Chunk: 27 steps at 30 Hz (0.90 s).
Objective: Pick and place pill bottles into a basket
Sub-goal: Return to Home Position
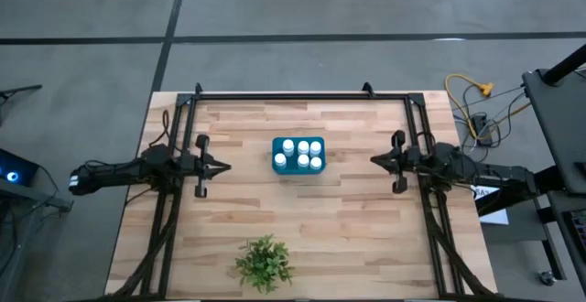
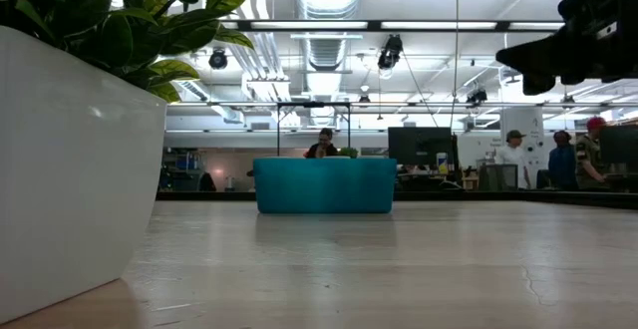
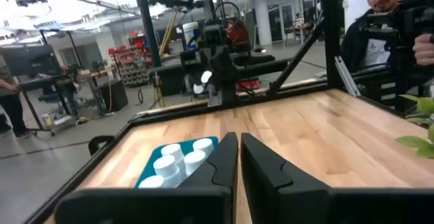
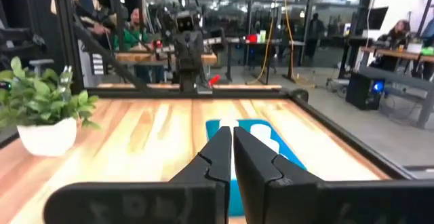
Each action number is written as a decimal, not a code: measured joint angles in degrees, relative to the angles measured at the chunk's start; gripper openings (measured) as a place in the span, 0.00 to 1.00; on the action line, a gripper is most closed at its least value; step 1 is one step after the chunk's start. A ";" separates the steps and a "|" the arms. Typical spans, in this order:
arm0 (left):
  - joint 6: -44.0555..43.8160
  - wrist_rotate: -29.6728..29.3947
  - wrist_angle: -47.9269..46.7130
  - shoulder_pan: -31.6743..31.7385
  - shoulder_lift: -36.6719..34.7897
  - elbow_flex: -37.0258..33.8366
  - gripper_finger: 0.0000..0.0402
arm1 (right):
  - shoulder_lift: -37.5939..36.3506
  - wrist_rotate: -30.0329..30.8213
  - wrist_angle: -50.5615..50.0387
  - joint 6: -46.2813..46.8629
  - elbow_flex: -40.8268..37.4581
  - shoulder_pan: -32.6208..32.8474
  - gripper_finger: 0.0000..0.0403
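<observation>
Left tool (image 1: 222,166): fingers are sitting nearly together with only a thin slit between them, gripping nothing. It is hanging over the left part of the surface (image 1: 366,229), pointing inward.

Right tool (image 1: 374,159): fingers are likewise pinched narrow and empty. It is mirroring the left over the right part.

The basket (image 1: 293,169) is sitting between the 2 tools on the line joining them, clear of both. Neither arm is looking clearly nearer. Its long axis is running along that same line.

All 6 pill bottles (image 1: 303,160) are standing upright inside the basket in 2 rows of 3. None are showing loose on the surface.

The plant (image 1: 264,264) is standing near the front edge, well apart from everything.

Judgement: picking is looking complete. Each arm needs only to draw straight back, away from the basket, with nothing in its path.
</observation>
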 joint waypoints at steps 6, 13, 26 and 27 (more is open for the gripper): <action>0.50 0.04 -0.60 0.00 0.61 -0.13 0.00 | -0.02 0.00 -1.40 -0.21 0.02 0.00 0.02; 0.52 0.02 -0.68 0.00 1.18 -0.13 0.01 | 1.44 0.17 -3.18 -4.01 0.02 -0.03 0.02; 0.50 0.06 -0.66 0.00 1.58 -0.13 0.01 | 3.47 0.09 -3.18 -6.22 0.02 -0.02 0.02; 0.51 0.06 -0.68 0.00 1.61 -0.13 0.01 | 3.43 0.09 -3.18 -6.25 0.02 -0.02 0.02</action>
